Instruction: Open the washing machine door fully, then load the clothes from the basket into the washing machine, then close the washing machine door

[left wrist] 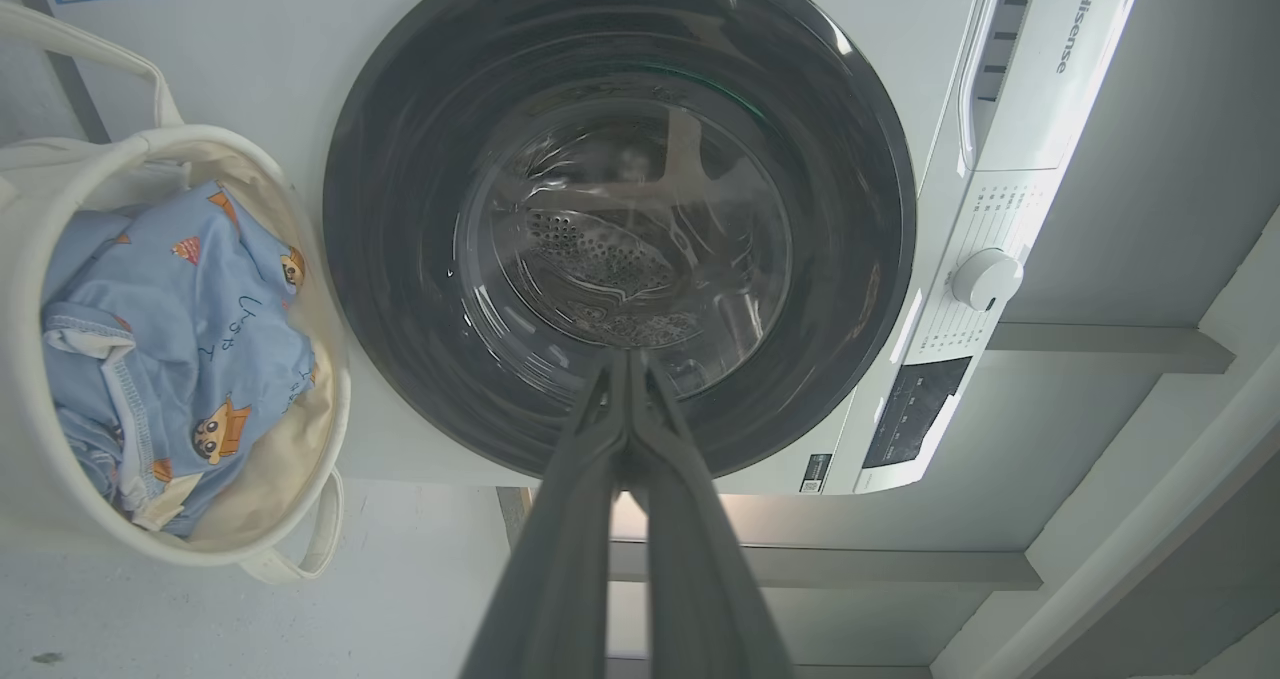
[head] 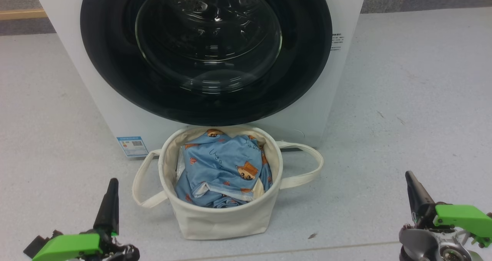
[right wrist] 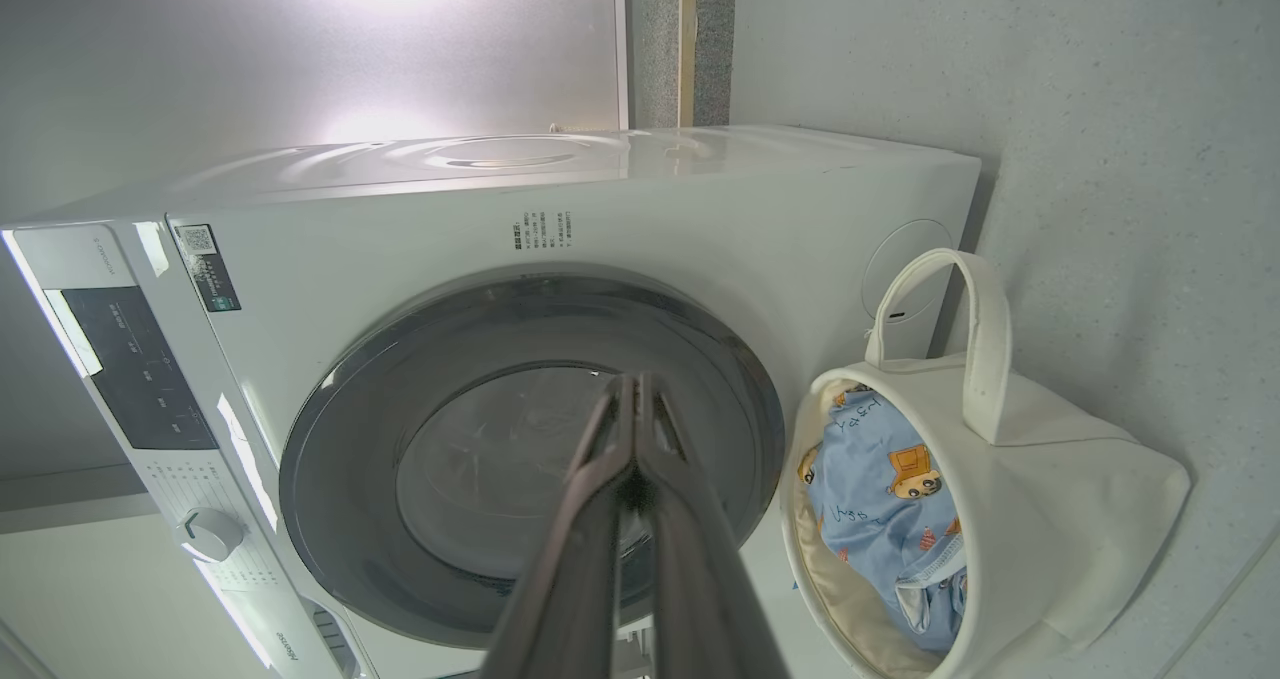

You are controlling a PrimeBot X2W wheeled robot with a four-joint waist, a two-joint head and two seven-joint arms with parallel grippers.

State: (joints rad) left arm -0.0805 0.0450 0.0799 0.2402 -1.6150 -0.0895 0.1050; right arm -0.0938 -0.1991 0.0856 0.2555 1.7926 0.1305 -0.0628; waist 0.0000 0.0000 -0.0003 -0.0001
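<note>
Head view: The big white washing machine (head: 307,122) stands at 12 o'clock. Its round black washing machine door (head: 207,42) is shut. A small blue label (head: 132,145) sits low on the front, at 8 o'clock from the door. The basket (head: 219,218) stands on the grey floor (head: 403,99) just in front of the machine, at 6 o'clock from the door. The blue clothes (head: 221,165) lie bunched up inside the basket. The left pincer (head: 112,184) is at 7 o'clock and the right pincer (head: 410,178) is at 5 o'clock. Each one points up, is closed to a thin tip and holds nothing. Both are well apart from the basket.

Left wrist view: The left pincer (left wrist: 628,359) comes up from 6 o'clock. Its two fingers are pressed together with nothing between them. The door (left wrist: 620,219) is in the middle, closed. The basket (left wrist: 340,399) is at 9 o'clock with the clothes (left wrist: 180,329) in it. A white knob (left wrist: 987,279) is at 3 o'clock.

Right wrist view: The right pincer (right wrist: 635,384) comes up from 6 o'clock, closed and empty. The closed door (right wrist: 470,479) is behind it. The basket (right wrist: 1050,519) is at 4 o'clock, next to the machine, and the clothes (right wrist: 880,519) are inside.
</note>
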